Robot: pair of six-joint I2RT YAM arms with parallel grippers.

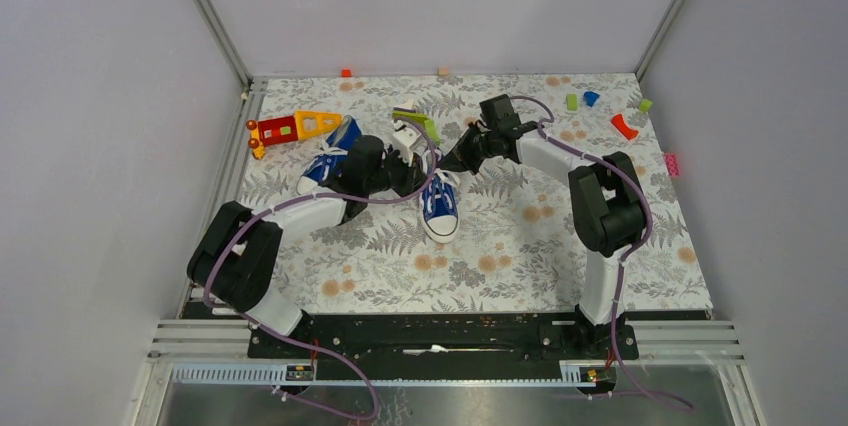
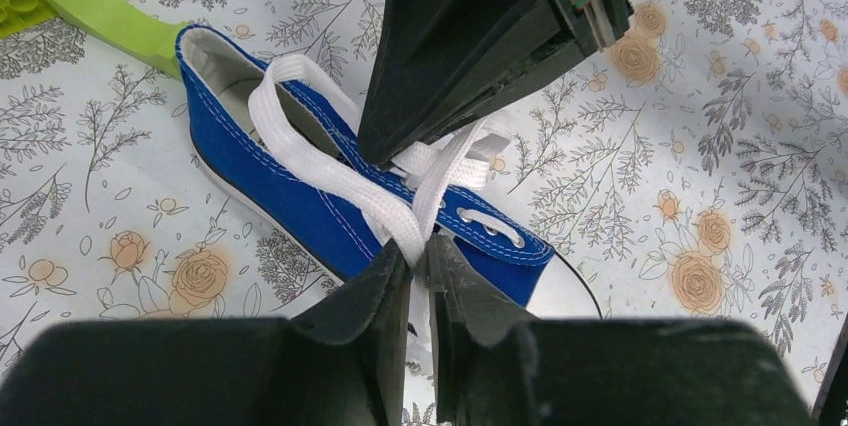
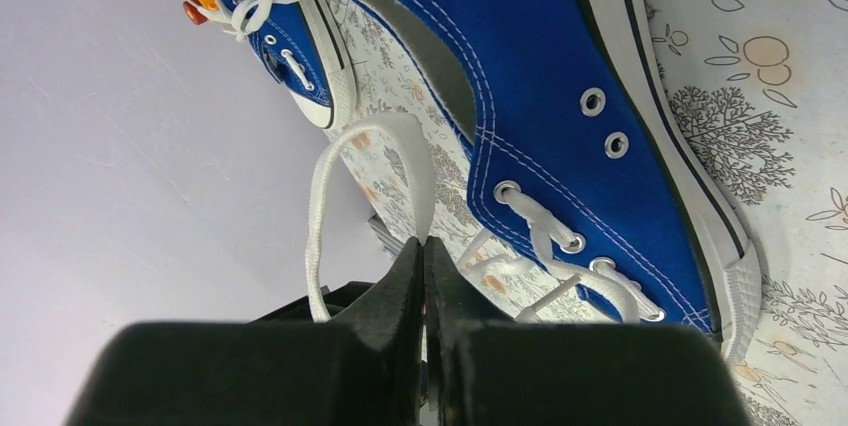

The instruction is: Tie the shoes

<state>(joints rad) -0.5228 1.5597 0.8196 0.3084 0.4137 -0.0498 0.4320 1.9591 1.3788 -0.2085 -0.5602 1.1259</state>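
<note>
Left pincer (image 2: 420,256), narrowly parted, straddles the blue canvas sneaker's (image 2: 280,201) white lace (image 2: 340,186); right pincer (image 3: 422,246) pinches a loop (image 3: 420,176); only the other shoe looks tied.

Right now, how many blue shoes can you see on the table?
2. One sneaker lies mid-table. The other sneaker lies left of it, beside the red-orange-yellow toy, partly hidden by the left arm.
</note>
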